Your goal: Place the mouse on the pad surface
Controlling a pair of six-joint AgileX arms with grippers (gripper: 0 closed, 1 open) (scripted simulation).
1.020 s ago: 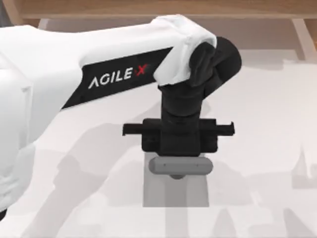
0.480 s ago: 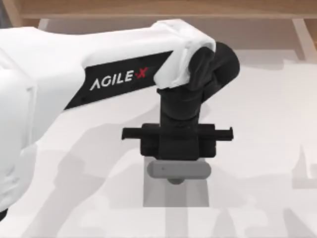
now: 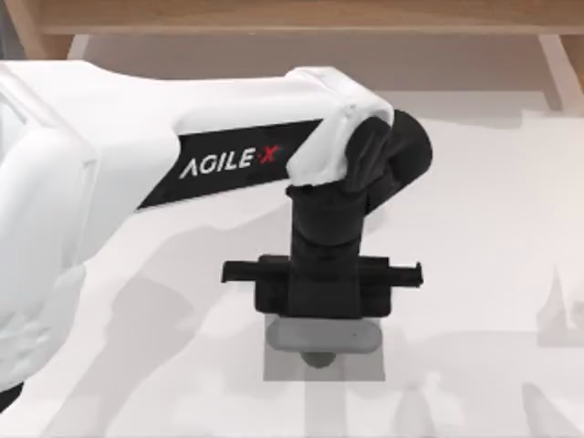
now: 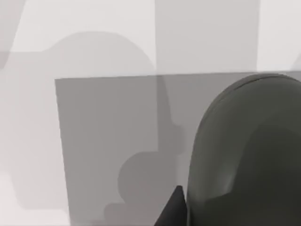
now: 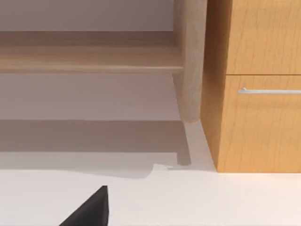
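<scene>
Since the earlier frames the left arm's black two-finger gripper (image 3: 317, 351) has drawn toward six o'clock in the top view, and more of the pad is now covered. The white table (image 3: 474, 237) carries the flat mid-grey rectangular pad (image 3: 365, 367), at six o'clock from the table's centre. Above the pad hangs the small smooth grey oval mouse (image 3: 318, 358), pinched by the left gripper; in the left wrist view the mouse (image 4: 244, 155) looms over the pad (image 4: 108, 141). The right arm's dark fingertip (image 5: 89, 209) faces a wooden drawer cabinet (image 5: 258, 84); I cannot tell its spread.
</scene>
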